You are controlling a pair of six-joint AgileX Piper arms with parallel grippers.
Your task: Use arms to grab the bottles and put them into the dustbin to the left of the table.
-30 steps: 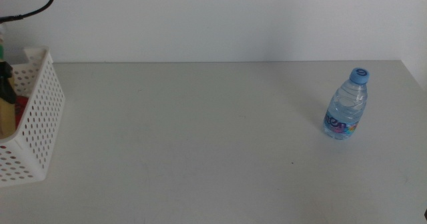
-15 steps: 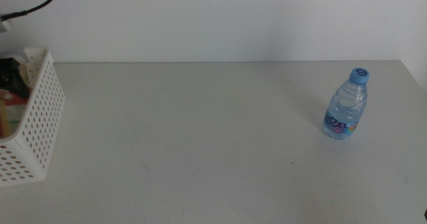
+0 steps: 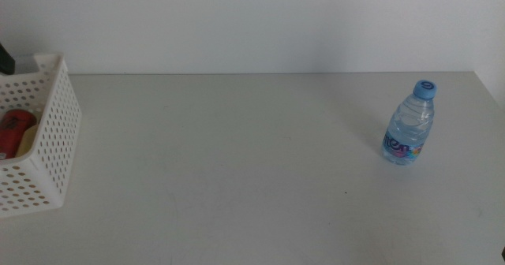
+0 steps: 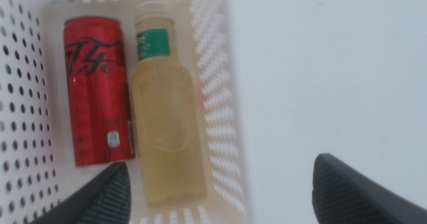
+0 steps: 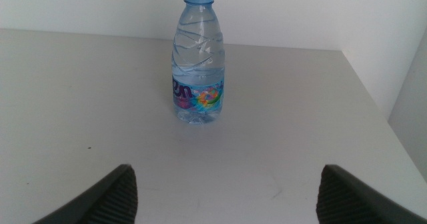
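A white perforated basket point(image 3: 49, 151) is seen at the left edge of the off-white surface point(image 3: 237, 154) in the middle view, with a red can point(image 3: 13, 131) visible inside it. In the left wrist view, the red can point(image 4: 97, 94) and a bottle of yellow liquid point(image 4: 167, 127) are shown lying side by side on the floor of the basket point(image 4: 213, 84), touching or nearly touching, the bottle nearer the basket wall that borders the open surface. The bottle's white cap point(image 4: 152, 12) and green label point(image 4: 155, 45) are pointed toward the same end wall as the top of the can. The left tool point(image 4: 220, 191) is held above the basket with its jaws spread wide and nothing between them. A small water bottle point(image 3: 409, 125) with a blue cap point(image 3: 425, 88) is left standing upright near the right edge of the surface, well apart from the basket. In the right wrist view, this water bottle point(image 5: 199, 61) is seen ahead of the right tool point(image 5: 227, 194), whose jaws are spread wide and empty, with no contact made.
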